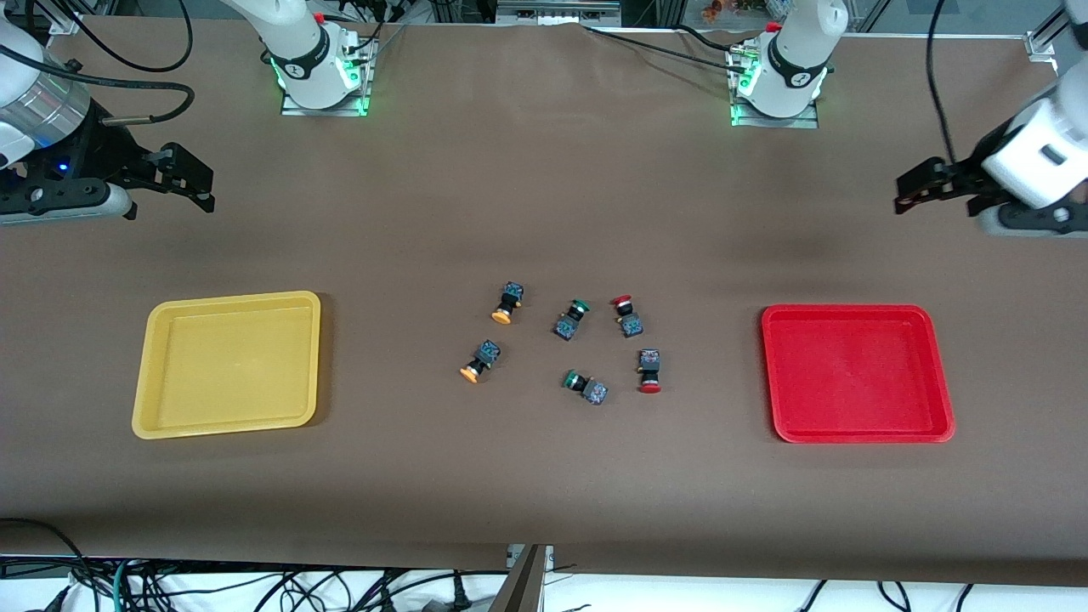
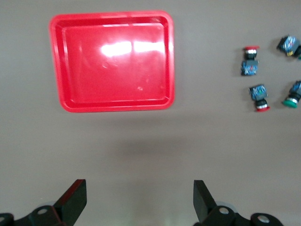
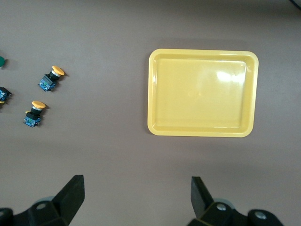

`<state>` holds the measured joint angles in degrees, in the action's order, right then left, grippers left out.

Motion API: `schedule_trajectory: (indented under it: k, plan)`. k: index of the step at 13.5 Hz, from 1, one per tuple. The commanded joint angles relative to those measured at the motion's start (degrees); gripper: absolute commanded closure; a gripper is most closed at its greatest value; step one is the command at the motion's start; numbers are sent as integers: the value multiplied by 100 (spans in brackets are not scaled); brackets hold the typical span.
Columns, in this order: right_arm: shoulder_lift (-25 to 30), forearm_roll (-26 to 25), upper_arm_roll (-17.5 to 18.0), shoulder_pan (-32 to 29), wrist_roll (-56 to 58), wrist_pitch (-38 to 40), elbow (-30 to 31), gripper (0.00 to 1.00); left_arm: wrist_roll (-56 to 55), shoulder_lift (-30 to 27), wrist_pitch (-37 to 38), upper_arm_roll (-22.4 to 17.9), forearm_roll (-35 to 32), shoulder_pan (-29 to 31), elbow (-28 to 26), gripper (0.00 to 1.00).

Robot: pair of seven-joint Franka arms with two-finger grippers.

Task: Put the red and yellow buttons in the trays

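While the right arm waits: buttons point(image 1: 565, 342) lie between the trays, apart from both rims.
Left gripper point(image 1: 916, 189): open, over bare table beside red tray point(image 1: 857, 433).
Right gripper point(image 1: 189, 177): open, over bare table beside yellow tray point(image 1: 225, 422).

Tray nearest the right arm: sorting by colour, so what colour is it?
Yellow tray, clearest in the right wrist view.
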<state>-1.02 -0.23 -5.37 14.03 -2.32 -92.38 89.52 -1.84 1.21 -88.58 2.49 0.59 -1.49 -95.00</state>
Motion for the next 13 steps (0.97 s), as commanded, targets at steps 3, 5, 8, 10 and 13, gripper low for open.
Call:
schedule_trajectory:
  k: [3, 5, 8, 10, 13]
  plan:
    - [-48, 67, 19, -110, 3, 45, -120, 0, -18, 1431, -579, -21, 64, -641, 778, 0]
    - [-91, 59, 19, -137, -40, 45, -128, 0, -342, 2013, -1097, -12, 91, -747, 939, 0]
    - [-320, 15, 28, -111, -49, -34, -128, 0, -1026, 2576, -2195, -12, 476, -922, 939, 0]
    - [-382, 49, 28, -128, -58, -34, -128, 0, -1633, 2901, -2785, -21, 504, -1246, 922, 0]
    - [-731, 32, 62, -50, 29, -17, -128, 0, -2407, 3463, -3733, -47, 425, -1730, 887, 0]
